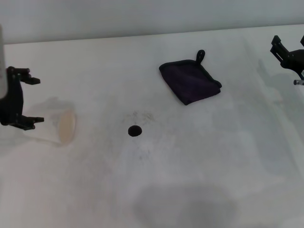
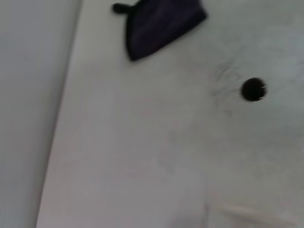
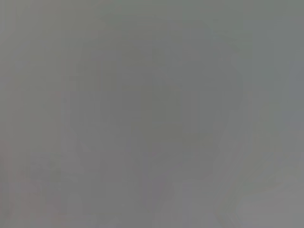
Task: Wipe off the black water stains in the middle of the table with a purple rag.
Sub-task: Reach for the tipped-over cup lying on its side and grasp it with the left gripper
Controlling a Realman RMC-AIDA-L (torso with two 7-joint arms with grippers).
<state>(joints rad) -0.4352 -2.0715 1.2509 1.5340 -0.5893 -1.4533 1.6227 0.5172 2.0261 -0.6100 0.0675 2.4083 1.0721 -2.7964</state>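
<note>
Worktop point(image 1: 95, 190) is white and matte. The black water stains point(image 1: 135, 131) sit near its middle: 1 small round blot with faint grey speckles around it. The same blot shows in my left wrist view point(image 2: 253, 89).

The purple rag point(image 1: 191, 80) lies folded flat at about 1 o'clock from the blot, well apart from it, loop corner toward the far edge. Part of the rag shows in the left wrist view too point(image 2: 159, 26). Nothing touches it.

My left gripper point(image 1: 29, 100) hangs at the left edge, about 9 o'clock from the blot, fingers spread with 1 black tip far and 1 near, holding nothing. A clear plastic cup point(image 1: 59, 126) lies on its side just beside that gripper, closed beige end toward the blot, between gripper and blot. It is not on the line from rag to blot.

My right gripper point(image 1: 285, 52) is at the far right edge, about 3 o'clock from the rag, well apart from it. It is open. The right wrist view is a plain grey blur.

A faint grey shadow patch point(image 1: 185, 204) lies at about 5 o'clock from the blot.
</note>
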